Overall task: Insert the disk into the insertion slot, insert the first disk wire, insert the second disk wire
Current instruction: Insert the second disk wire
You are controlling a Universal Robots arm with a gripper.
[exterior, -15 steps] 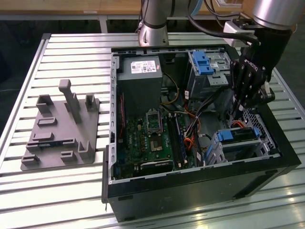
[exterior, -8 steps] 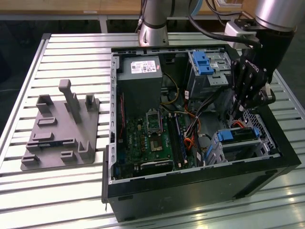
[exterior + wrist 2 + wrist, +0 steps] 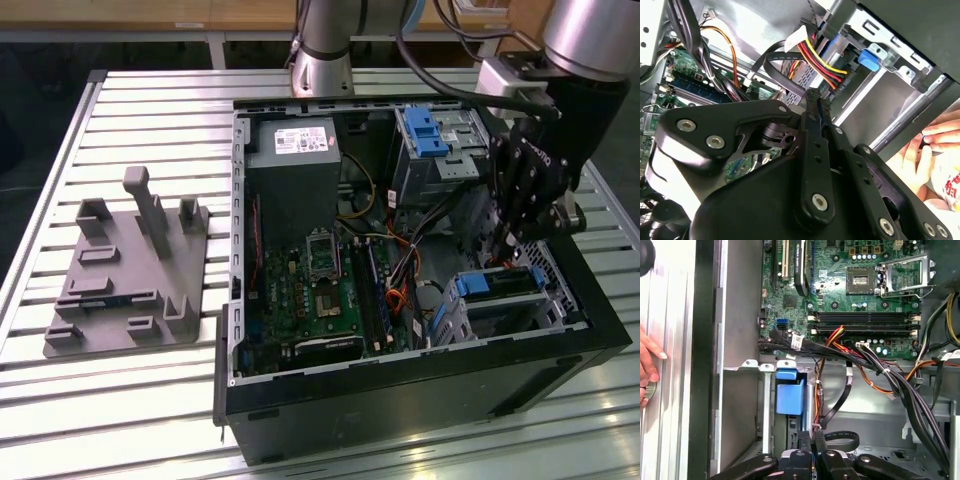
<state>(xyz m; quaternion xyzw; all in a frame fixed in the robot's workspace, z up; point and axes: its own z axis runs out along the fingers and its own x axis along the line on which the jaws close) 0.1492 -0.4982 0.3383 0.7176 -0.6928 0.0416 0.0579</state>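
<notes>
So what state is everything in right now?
Computer case: lying on its side, side panel off.
Disk: sitting in the insertion slot.
Gripper: reached down inside the case, just above the slot, among the wires.
Processor socket: bare, no cooler on it.
Person's hand: resting on the table outside the case.

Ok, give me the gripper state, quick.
Gripper: almost closed and opening, fingers slightly apart low inside the computer case by the drive cage; whether it pinches a wire cannot be told.
</notes>
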